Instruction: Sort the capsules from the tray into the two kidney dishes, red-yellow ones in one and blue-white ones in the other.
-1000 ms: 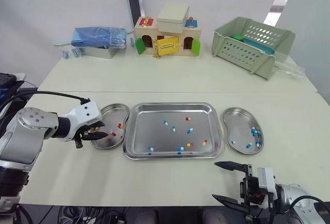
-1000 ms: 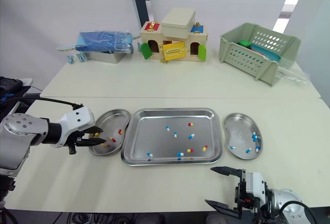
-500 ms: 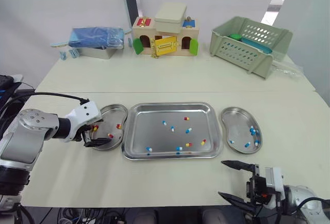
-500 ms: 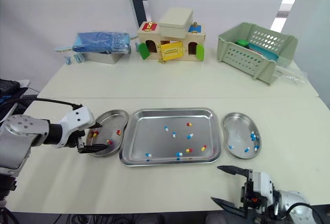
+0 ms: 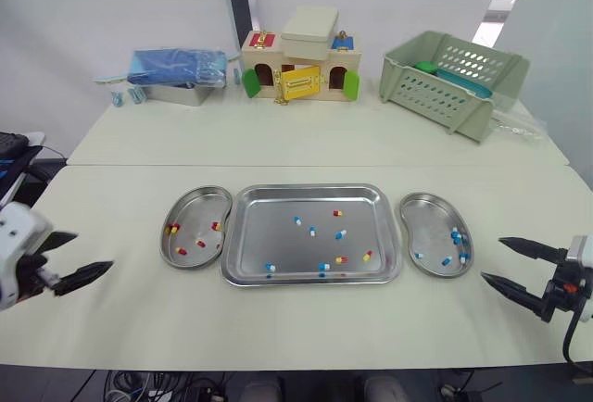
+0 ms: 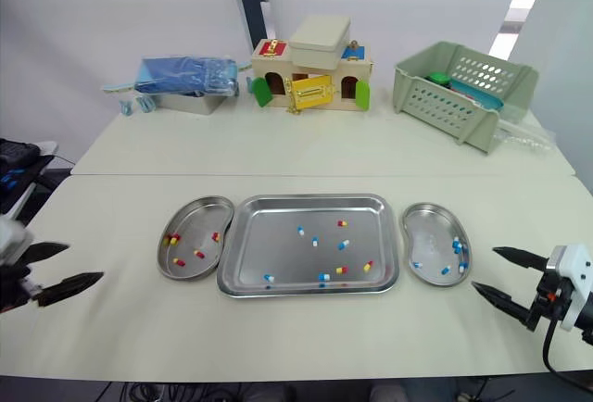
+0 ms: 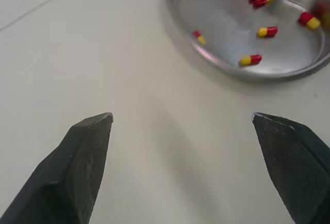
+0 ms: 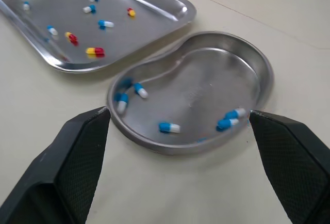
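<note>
1. Steel tray lies at centre, holding mixed blue-white capsules and red-yellow capsules.
2. Red-yellow ones lie in the left dish; blue-white ones lie in the right dish.
3. Fingers spread wide and empty, the left gripper hovers well left of the left dish.
4. Fingers spread wide and empty, the right gripper hovers near the right dish's right side.

My tray, left dish and right dish are polished, mirror-bright metal. The capsules shine glossy. My black fingers look matt, finely grained; the table smooth and matt.
</note>
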Robot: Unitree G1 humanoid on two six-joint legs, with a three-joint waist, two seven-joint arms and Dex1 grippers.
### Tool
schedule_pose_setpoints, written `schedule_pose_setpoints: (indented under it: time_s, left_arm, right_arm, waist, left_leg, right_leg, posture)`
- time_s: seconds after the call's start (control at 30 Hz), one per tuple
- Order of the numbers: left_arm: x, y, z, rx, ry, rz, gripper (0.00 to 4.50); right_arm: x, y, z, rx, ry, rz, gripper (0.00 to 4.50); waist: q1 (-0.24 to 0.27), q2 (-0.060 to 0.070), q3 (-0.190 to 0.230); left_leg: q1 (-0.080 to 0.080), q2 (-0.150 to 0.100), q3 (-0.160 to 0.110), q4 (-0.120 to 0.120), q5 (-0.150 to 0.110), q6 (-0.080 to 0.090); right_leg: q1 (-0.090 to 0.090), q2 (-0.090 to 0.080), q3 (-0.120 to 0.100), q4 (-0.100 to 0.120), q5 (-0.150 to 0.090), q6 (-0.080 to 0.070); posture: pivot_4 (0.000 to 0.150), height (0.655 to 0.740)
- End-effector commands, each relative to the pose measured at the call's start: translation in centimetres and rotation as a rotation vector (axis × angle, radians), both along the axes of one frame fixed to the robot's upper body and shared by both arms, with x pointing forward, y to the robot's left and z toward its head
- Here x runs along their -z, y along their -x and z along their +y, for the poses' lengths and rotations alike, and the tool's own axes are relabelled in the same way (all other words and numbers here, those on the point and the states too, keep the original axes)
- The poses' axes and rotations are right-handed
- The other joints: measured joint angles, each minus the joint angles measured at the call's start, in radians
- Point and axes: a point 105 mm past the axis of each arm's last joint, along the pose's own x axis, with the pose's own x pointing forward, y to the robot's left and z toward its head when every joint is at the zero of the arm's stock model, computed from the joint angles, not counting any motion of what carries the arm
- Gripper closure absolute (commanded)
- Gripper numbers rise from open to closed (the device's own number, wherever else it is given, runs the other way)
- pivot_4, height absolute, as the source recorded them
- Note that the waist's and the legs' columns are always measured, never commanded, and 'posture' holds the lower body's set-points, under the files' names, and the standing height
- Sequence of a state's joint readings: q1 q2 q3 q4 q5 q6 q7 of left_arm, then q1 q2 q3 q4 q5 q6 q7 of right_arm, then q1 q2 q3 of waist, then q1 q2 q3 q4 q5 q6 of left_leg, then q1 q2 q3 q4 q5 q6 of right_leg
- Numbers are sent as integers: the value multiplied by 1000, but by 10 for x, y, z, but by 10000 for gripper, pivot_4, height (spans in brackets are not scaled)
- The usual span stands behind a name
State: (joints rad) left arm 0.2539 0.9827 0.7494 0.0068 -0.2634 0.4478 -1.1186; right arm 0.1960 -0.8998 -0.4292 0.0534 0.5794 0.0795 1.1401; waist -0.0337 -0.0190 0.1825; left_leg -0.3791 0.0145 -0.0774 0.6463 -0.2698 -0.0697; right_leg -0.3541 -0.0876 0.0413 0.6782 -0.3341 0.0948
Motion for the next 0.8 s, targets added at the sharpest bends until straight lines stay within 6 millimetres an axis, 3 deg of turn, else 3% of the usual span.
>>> schedule_pose_setpoints:
  time_s: [0.03, 0.2, 0.53, 0.8]
  left_arm:
    - [-7, 14, 19, -82, -33, -73, 309]
    - [1, 23, 26, -124, -25, -96, 309]
    - [3, 27, 19, -122, -19, -137, 309]
    - [-7, 15, -11, -2, -12, -327, 309]
  right_arm:
    - [-10, -12, -20, 52, 52, -11, 0]
    - [-8, -27, -29, 62, 76, 18, 0]
    - [-6, -40, -30, 40, 88, 20, 0]
    - [-15, -51, -43, 106, 78, 37, 0]
  waist:
    - [0, 0, 0]
    - [0, 0, 0]
    - [-1, 0, 0]
    - [-1, 0, 0]
  left_leg:
    - [0, 0, 0, 0, 0, 0]
    - [0, 0, 0, 0, 0, 0]
    - [0, 0, 0, 0, 0, 0]
    - [0, 0, 0, 0, 0, 0]
  right_leg:
    - [0, 0, 0, 0, 0, 0]
    - [0, 0, -1, 0, 0, 0]
    - [0, 0, -1, 0, 0, 0]
    - [0, 0, 0, 0, 0, 0]
  posture:
    - [1500, 7400]
    - [1500, 7400]
    - [1500, 7400]
    - [1500, 7400]
